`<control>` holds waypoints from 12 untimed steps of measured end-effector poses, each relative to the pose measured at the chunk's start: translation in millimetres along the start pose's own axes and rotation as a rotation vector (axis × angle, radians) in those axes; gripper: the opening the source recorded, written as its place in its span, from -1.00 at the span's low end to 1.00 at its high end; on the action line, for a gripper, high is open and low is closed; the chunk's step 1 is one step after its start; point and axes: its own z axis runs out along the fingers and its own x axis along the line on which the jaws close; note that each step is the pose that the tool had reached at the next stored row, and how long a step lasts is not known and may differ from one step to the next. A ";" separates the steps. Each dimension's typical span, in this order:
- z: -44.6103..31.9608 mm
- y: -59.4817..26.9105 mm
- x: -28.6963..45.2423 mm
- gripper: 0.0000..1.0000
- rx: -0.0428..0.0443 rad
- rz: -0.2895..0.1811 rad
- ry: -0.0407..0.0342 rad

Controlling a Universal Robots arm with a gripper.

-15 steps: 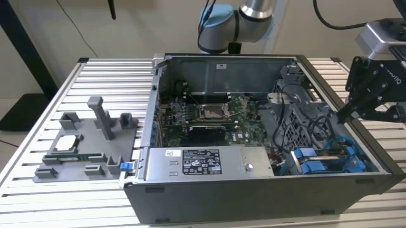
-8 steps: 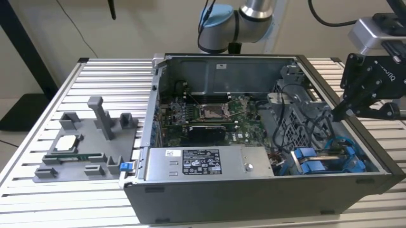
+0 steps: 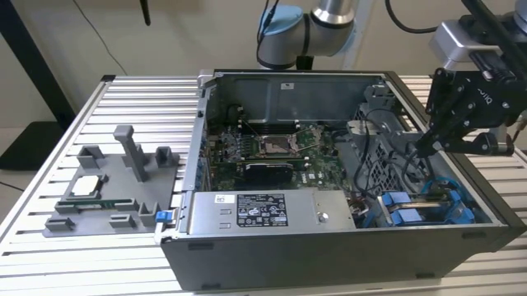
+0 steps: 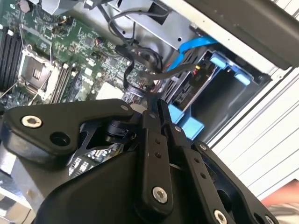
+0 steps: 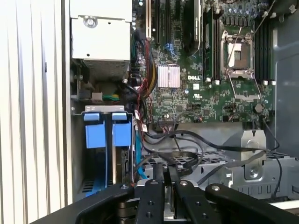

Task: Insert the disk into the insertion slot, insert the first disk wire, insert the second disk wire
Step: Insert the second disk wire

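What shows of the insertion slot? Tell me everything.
The insertion slot is a grey sheet-metal bay in a corner of the open case, at the exterior view's right of the power-supply box. Two bright blue plastic tabs sit side by side at its mouth. Its inside looks dark; a blue cable runs close by.

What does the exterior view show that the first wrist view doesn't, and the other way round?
Exterior view adds: the grey fixture beside the case, and the arm. First wrist view adds: the finned heatsink on the board. Shared: the socket, the power supply, the slot with its blue tabs, and the claw.
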 end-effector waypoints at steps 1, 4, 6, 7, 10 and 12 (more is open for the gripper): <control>0.3 5.5 0.2 -1.00 0.0000 0.000 0.0000; 0.7 12.8 0.5 -1.00 0.0000 0.000 -0.0001; 0.8 16.3 0.6 -1.00 0.0000 0.000 0.0000; 0.9 17.8 0.7 -1.00 0.0000 0.000 -0.0001; 1.0 19.9 1.1 -1.00 0.0000 0.000 -0.0001; 1.0 20.1 1.0 -1.00 0.0000 0.000 0.0000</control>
